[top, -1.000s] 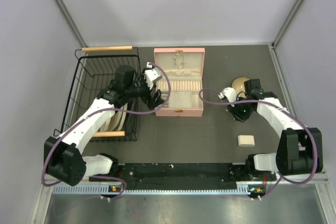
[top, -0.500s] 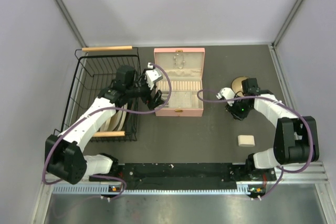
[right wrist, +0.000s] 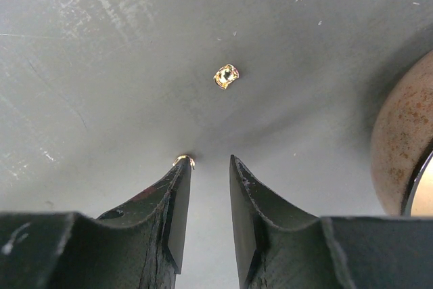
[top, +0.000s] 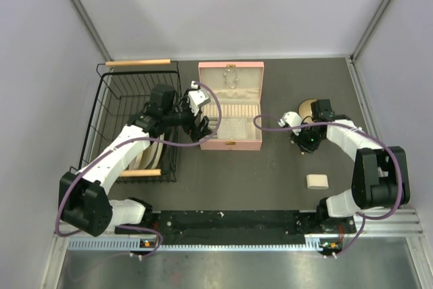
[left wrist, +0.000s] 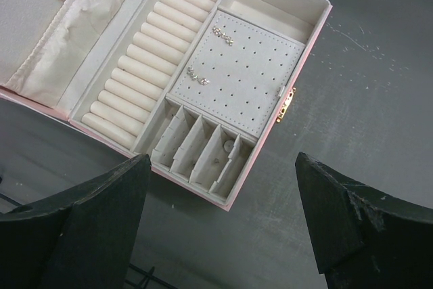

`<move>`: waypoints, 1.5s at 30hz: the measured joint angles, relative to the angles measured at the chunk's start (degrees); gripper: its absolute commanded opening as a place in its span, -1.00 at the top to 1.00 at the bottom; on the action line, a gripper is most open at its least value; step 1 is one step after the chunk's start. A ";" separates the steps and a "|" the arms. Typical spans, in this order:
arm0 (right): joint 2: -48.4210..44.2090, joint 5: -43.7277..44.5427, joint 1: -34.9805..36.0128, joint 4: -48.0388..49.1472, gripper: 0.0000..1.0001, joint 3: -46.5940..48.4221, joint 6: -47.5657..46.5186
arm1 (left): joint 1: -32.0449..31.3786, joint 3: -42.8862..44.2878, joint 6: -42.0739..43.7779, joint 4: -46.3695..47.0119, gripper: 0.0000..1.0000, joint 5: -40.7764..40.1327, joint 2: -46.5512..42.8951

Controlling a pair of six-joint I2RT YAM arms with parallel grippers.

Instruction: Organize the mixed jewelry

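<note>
Partway, I judge | box (left wrist: 318, 6) toward the counter's far edge is already holding earrings (left wrist: 197, 76) | gold stud (right wrist: 226, 76) is lying loose near the right edge beside the bowl (right wrist: 402, 133) | I'm hovering the left gripper (left wrist: 222, 158) released wide over the box | right gripper (right wrist: 209, 160), nearly pinched and grasping nothing, is sitting low just short of the stud

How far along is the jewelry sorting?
Done: earrings sit on the pink jewelry box's perforated pad, a ring in a small compartment. In hand: nothing; the right end effector sits nearly closed, low over the table. Left: a gold piece ahead of it and a gold bit at one fingertip.
</note>
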 measured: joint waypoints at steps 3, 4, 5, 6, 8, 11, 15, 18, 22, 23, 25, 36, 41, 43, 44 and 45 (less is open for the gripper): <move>0.00 0.00 0.00 0.02 0.41 0.00 -0.17 | 0.00 0.00 0.09 0.00 -0.86 0.00 0.00; 0.00 0.00 0.00 0.00 0.41 0.00 -0.24 | 0.00 0.00 0.11 0.00 -0.86 -0.02 0.00; 0.00 0.00 0.00 0.02 0.41 0.00 -0.39 | 0.00 0.00 0.11 0.00 -0.86 -0.04 0.00; 0.00 0.00 0.00 0.02 0.41 0.00 -0.50 | 0.00 0.00 0.13 0.00 -0.86 -0.07 0.00; 0.00 0.00 0.00 0.02 0.42 0.00 -0.59 | 0.00 0.00 0.13 0.00 -0.86 -0.17 0.00; 0.00 0.00 0.00 0.02 0.42 -0.02 -0.61 | 0.00 0.00 0.13 0.00 -0.86 -0.17 0.00; 0.00 0.00 0.00 0.04 0.43 -0.07 -0.87 | 0.00 0.00 0.15 0.00 -0.85 -0.22 0.00; 0.00 0.00 0.00 0.17 0.43 -0.24 -1.09 | 0.00 0.00 0.17 0.00 -0.86 -0.39 0.00; 0.02 -0.02 0.00 0.22 0.44 -0.92 -1.36 | 0.00 0.00 0.17 0.00 -0.85 -0.44 0.00; 0.02 -0.02 0.00 0.37 0.45 -1.14 -1.51 | 0.00 0.00 0.17 0.00 -0.85 -0.52 0.00; 0.02 -0.02 0.00 0.37 0.45 -1.51 -1.70 | 0.00 0.00 0.20 0.00 -0.85 -0.59 0.00; 0.52 -0.24 0.00 0.39 0.51 -1.99 -2.10 | 0.00 0.00 0.20 -0.02 -0.85 -0.81 0.00; 0.70 -0.44 0.00 0.42 0.63 -1.99 -2.08 | 0.00 0.00 0.33 -0.02 -0.84 -0.85 0.00; 0.83 -0.61 0.00 0.42 0.70 -1.95 -2.08 | 0.00 0.00 0.35 -0.02 -0.84 -0.92 0.00; 0.94 -0.70 0.00 0.39 0.72 -1.90 -2.05 | 0.00 0.00 0.35 -0.02 -0.84 -0.98 0.00; 0.96 -0.79 0.00 0.39 0.74 -1.88 -2.05 | 0.00 0.00 0.37 -0.02 -0.84 -0.98 0.00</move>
